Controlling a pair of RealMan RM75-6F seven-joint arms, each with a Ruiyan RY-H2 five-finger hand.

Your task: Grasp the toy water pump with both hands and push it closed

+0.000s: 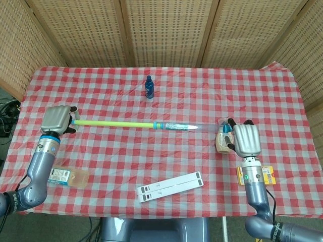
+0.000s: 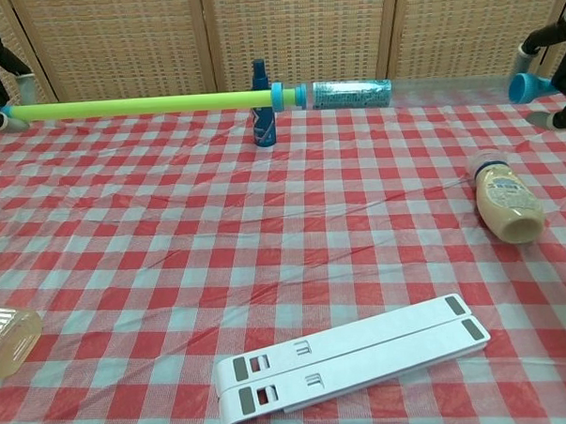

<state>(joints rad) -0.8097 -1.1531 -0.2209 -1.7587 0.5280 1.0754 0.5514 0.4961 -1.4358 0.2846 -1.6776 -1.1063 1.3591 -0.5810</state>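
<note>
The table covered with a red-and-white checked cloth (image 1: pixel 166 96) carries all items, and a long toy water pump (image 1: pixel 146 124), made of a yellow-green rod, a blue collar and a clear barrel, is held above it, spanning from one hand to the other. The rod end is gripped by the left hand (image 1: pixel 56 119); the blue nozzle end (image 2: pixel 529 87) is enclosed by the fingers of the right hand (image 1: pixel 244 140). The pump is judged to be almost fully extended, and the hands are still drawing it apart. The next move calls for both hands to be drawn further apart along the pump's axis, with the rod kept in line with the barrel to avoid jamming. One pump is counted. One white folded stand with two flat bars (image 2: pixel 350 357) lies near the front edge. One beige squeeze bottle (image 2: pixel 504 198) lies on its side near the right hand. One small dark blue spray bottle (image 2: pixel 262 108) stands upright behind the pump. One clear ribbed container (image 2: pixel 9 338) lies at the left edge. One orange-yellow packet (image 1: pixel 266 176) lies beside the right forearm.
</note>
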